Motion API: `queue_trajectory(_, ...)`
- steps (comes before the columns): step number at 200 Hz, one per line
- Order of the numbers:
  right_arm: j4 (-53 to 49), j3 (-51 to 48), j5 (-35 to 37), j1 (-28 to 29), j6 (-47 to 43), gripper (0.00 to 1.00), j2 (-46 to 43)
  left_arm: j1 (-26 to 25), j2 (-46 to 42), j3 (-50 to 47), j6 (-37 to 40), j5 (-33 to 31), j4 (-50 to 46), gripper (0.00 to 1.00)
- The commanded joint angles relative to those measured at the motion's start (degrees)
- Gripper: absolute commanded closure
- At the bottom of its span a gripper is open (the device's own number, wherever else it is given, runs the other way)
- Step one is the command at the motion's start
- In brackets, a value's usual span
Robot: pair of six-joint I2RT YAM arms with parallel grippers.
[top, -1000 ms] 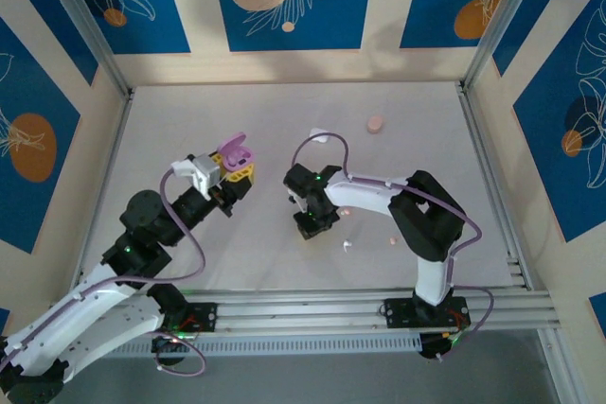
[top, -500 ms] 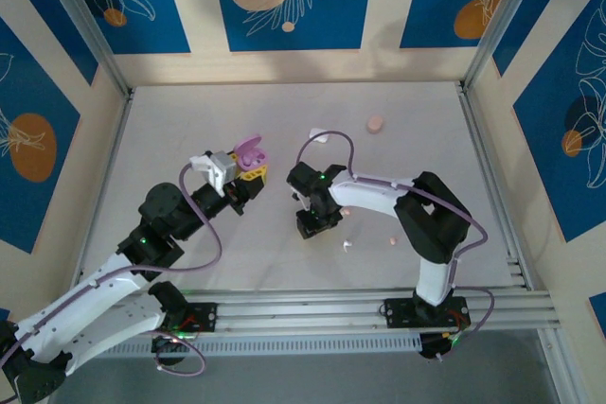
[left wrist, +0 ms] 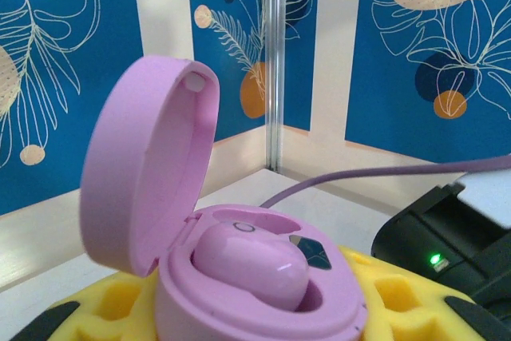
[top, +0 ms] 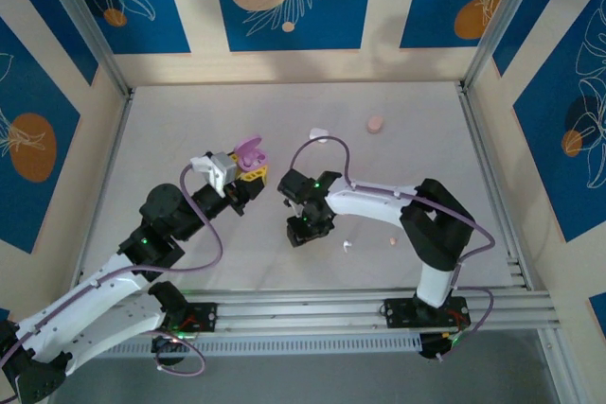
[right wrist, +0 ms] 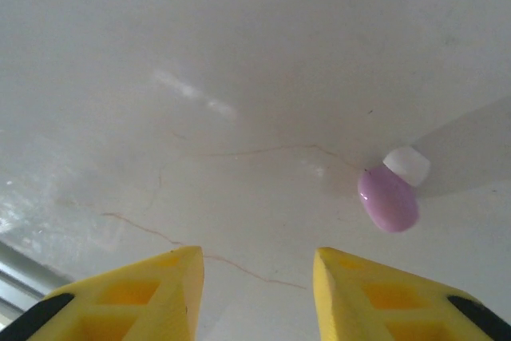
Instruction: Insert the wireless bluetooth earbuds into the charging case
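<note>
An open purple charging case is clamped between the left gripper's fingers. The right gripper is spread apart, with a purple earbud lying beyond its right finger.

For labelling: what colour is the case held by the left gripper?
The case is pale purple; left wrist view.

You see a pale purple charging case holding a matching purple earbud. The fingers on your right tool are yellow. A purple white-tipped earbud lies on the off-white tabletop. The blue walls carry cream and orange leaf patterns.
</note>
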Motion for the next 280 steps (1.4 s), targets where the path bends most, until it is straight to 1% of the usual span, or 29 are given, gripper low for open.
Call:
queue_trajectory(1,-0.2,-0.3,-1.8,-0.3,2.8,0.58,1.6,-0.6,-0.7,-0.3,-0.9,1.0,2.5,0.68)
queue_trajectory(65,-0.5,-2.3,0.4,-3.3,2.8,0.59,1.4,-0.6,0.4,0.2,-0.8,1.4,2.9,0.68)
queue_trajectory(141,0.4,0.7,0.5,-5.0,1.8,0.58,2.9,-0.5,1.4,0.7,-0.8,1.7,3.1,0.68)
queue_trajectory(160,-1.5,2.2,2.3,-4.6,2.0,0.58,2.8,-0.6,1.5,0.7,-0.7,1.7,3.0,0.68)
queue_trajectory(174,-2.1,2.3,3.2,-3.9,2.2,0.58,1.2,-0.6,1.3,0.9,-0.6,1.6,2.7,0.68)
queue_trajectory(198,-2.0,1.6,1.2,-2.7,2.9,0.58,-1.1,-0.6,1.0,0.5,-0.4,1.1,3.3,0.68)
queue_trajectory(211,-2.5,1.8,1.5,-1.5,3.2,0.59,-0.9,-0.6,1.2,0.5,-0.4,1.2,3.4,0.68)
queue_trajectory(232,-2.0,1.6,-0.9,-0.2,3.5,0.61,0.2,-0.6,1.2,0.5,-0.4,1.3,3.4,0.68)
queue_trajectory(245,-1.5,1.3,-1.1,0.3,4.3,0.61,0.9,-0.6,1.0,0.5,-0.4,1.3,3.3,0.68)
queue_trajectory(280,-0.7,-0.1,1.0,-1.0,5.3,0.61,2.3,-0.6,0.6,0.3,-0.3,1.0,2.9,0.68)
